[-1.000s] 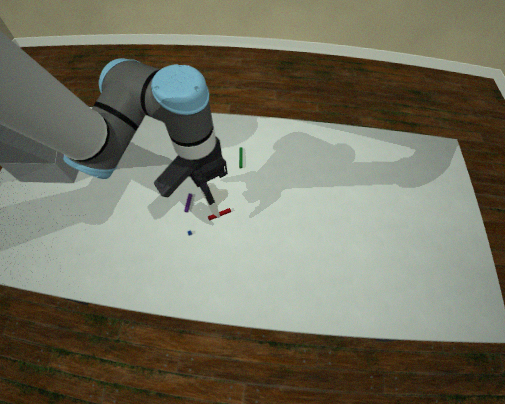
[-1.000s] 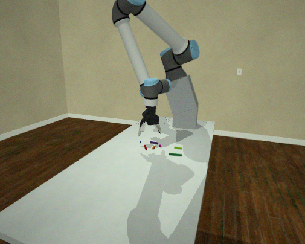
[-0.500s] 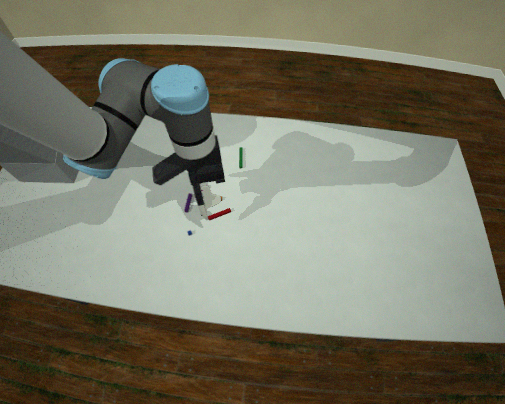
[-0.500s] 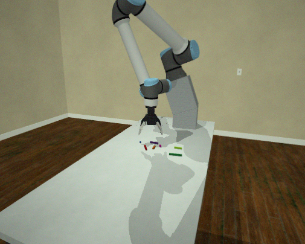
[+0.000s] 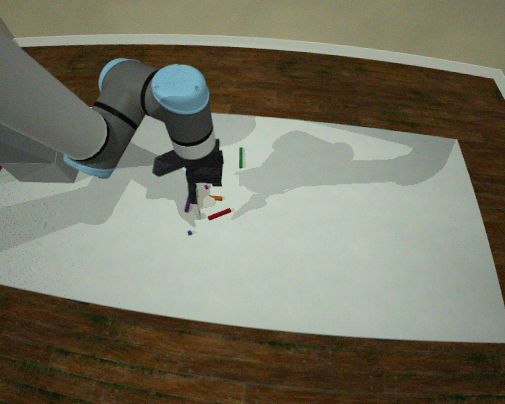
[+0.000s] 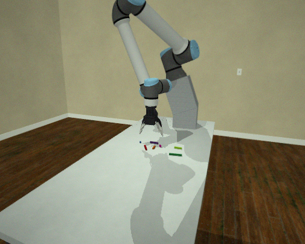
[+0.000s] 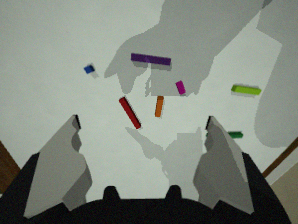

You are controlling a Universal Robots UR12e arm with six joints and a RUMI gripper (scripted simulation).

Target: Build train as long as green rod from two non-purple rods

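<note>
My gripper (image 6: 151,133) (image 7: 144,116) is open and empty, above the table. A red rod (image 5: 219,214) (image 6: 145,147) (image 7: 130,113) lies apart from a small blue rod (image 5: 190,233) (image 6: 140,142) (image 7: 89,69). An orange rod (image 5: 218,198) (image 6: 154,147) (image 7: 159,106) lies between the red rod and a magenta rod (image 5: 207,187) (image 6: 160,145) (image 7: 180,87). A green rod (image 5: 241,157) (image 6: 175,154) (image 7: 235,135) is partly hidden by a finger in the wrist view. A lime rod (image 6: 178,148) (image 7: 246,90) lies near it, hidden in the top view. No rods touch.
A purple rod (image 5: 187,204) (image 6: 154,142) (image 7: 151,59) lies beyond the orange and magenta rods in the wrist view. The white table (image 5: 358,260) (image 6: 89,193) carries all the rods. The arm's grey pedestal (image 6: 184,105) stands at its far end. Arm shadows fall across the table.
</note>
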